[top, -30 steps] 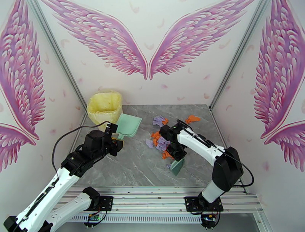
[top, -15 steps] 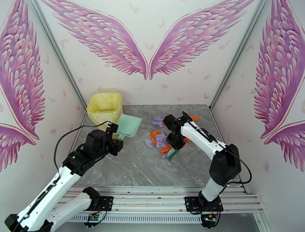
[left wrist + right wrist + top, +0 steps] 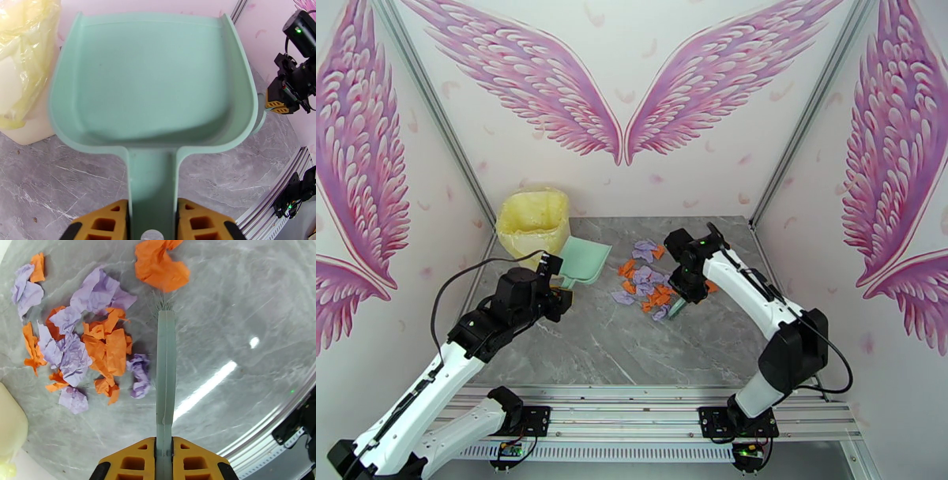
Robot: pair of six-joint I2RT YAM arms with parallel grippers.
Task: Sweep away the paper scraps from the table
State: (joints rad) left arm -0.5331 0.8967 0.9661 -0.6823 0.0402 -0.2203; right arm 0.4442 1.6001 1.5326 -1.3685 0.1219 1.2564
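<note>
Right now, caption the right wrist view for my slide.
Right tool clamps a green brush, bristles against the grey table, orange and lavender paper scraps heaped beside it.

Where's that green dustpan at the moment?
In the top view the green dustpan is left of centre, its handle clamped in the left gripper, beside the yellow-lined bin, with the paper scraps to its right.

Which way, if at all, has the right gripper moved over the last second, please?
Yes. The right gripper, holding the brush, moved away from the near rail toward the back wall.
</note>
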